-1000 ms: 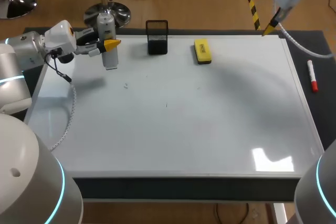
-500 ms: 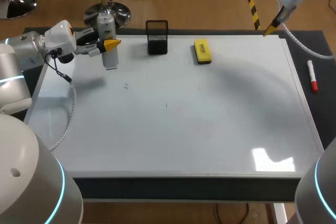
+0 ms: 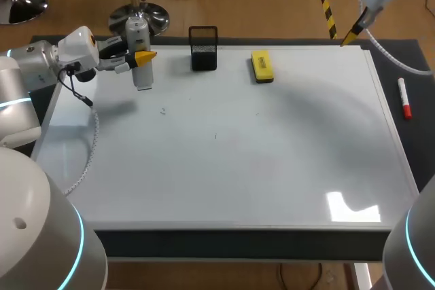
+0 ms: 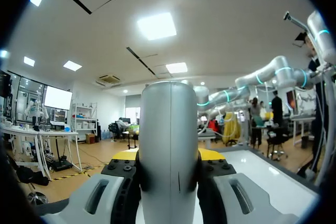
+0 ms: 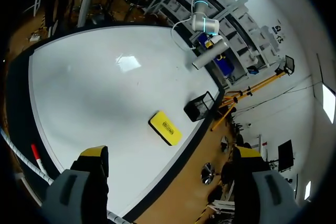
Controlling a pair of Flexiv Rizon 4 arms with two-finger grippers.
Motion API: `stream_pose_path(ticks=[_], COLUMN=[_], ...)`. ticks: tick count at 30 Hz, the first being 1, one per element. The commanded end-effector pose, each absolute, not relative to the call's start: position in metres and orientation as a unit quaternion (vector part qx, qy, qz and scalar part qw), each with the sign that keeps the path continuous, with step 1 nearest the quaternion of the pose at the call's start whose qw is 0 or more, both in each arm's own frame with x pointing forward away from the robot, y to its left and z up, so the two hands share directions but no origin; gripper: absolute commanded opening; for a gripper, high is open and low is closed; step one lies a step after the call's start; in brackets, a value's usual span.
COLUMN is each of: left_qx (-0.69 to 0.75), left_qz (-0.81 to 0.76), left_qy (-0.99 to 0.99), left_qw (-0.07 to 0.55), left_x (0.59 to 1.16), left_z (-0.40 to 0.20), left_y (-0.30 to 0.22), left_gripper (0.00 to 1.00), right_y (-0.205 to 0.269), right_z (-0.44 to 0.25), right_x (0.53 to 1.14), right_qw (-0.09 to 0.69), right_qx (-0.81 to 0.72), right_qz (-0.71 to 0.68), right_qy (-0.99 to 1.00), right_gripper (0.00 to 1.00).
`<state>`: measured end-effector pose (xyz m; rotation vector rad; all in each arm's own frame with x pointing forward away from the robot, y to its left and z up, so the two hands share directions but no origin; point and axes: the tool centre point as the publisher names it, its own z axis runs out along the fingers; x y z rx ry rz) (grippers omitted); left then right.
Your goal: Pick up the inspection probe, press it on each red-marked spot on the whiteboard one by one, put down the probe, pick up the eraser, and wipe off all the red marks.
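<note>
The left gripper [image 3: 141,56] had not shifted over the past second. Its fingers were closed on the inspection probe [image 3: 143,76] from both sides, about halfway up its grey barrel. The probe stood upright between them over the far left part of the whiteboard [image 3: 272,154]. Its lower end hung well clear of the board under the gripper. In the left wrist view the probe filled the gap between the yellow tips, with the pads pressed against it.

The right gripper [image 5: 169,161] was the only thing that had changed. A second before it hung a little lower and nearer the board's far right corner; it had since drawn slightly up and outward, and in the last half second it barely moved. Its fingers were spread wide and held nothing.

The yellow eraser [image 5: 166,128] lay flat on the board ahead of and below the right gripper, well apart from it, in the same spot as before. The black mesh holder [image 3: 203,49] stood just beyond the eraser, between it and the left gripper. A red marker [image 3: 404,98] lay off the board's edge, beside and below the right gripper, also unmoved.
</note>
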<state>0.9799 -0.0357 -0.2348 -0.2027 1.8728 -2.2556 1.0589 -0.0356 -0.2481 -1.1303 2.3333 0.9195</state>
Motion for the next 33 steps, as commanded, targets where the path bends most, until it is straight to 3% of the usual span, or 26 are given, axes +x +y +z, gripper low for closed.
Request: stream_pose_path(ticks=[1,33], left_qx=[-0.060,0.051], left_qz=[-0.763,-0.781], left_qy=[0.636,0.619], left_qw=[0.100,0.066], left_x=[0.987,1.057], left_z=[-0.230,-0.173], left_y=[-0.040,-0.113], left_gripper=[0.00,0.00], right_y=[-0.036,-0.036], right_z=[-0.248,-0.248], right_x=[1.060,1.060], right_qw=[0.192,0.192], right_qx=[-0.405,-0.405], right_qz=[0.326,0.326], right_qy=[0.833,0.833], right_gripper=[1.00,1.00])
